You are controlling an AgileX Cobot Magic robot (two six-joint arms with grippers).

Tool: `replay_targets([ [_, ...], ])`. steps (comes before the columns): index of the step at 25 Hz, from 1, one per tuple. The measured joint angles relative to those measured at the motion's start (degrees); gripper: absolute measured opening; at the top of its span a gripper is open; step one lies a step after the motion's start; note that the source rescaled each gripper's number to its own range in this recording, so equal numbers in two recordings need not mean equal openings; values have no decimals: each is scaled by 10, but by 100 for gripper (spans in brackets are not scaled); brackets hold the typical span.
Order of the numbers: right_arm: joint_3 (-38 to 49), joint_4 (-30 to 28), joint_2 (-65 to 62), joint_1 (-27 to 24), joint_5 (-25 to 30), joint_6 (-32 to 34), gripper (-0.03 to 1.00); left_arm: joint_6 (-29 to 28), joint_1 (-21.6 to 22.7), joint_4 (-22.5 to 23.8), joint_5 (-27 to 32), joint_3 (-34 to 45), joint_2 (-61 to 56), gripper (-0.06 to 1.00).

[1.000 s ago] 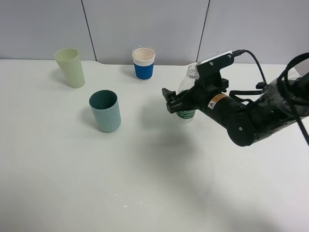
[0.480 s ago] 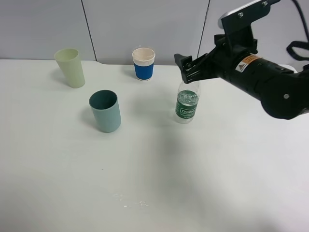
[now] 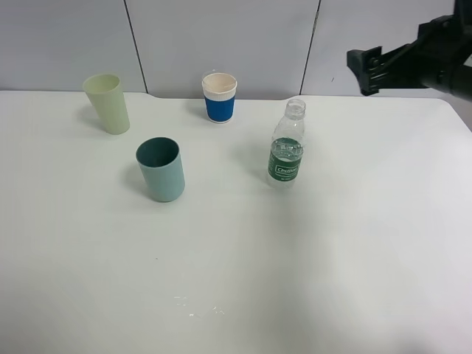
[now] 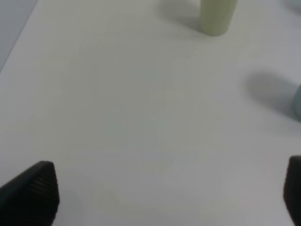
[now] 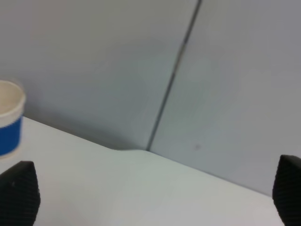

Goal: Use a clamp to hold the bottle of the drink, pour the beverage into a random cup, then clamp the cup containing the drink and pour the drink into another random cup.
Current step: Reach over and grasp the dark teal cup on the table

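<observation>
On the desk [image 3: 310, 280] the far-left cup [image 3: 107, 103] stands toward the back left, near the wall [image 3: 221, 37]. The rear cup [image 3: 219, 97] stands well to its right, just as close to the wall. The front cup [image 3: 161, 169] sits forward of both, between them from side to side, while the bottle [image 3: 286, 147] stands upright to the right of the rear cup and a little forward of it, well apart from the front cup.

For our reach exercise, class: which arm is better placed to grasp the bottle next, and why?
Right, probably. The right gripper hangs open, raised to the right of the bottle, which stands right of centre. The left gripper is far off to the left, near the pale green cup.
</observation>
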Motion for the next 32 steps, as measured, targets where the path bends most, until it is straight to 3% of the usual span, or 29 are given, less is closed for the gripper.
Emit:
replay_targets([
  [7, 0, -68, -133, -81, 134, 96, 100, 0, 0, 0, 0, 0, 0, 89],
  [12, 0, -68, -259, -87, 231, 116, 100, 0, 0, 0, 0, 0, 0, 89],
  [23, 0, -93, -533, -88, 548, 125, 100, 0, 0, 0, 0, 0, 0, 89],
  [32, 0, -99, -691, -88, 664, 149, 100, 0, 0, 0, 0, 0, 0, 89],
])
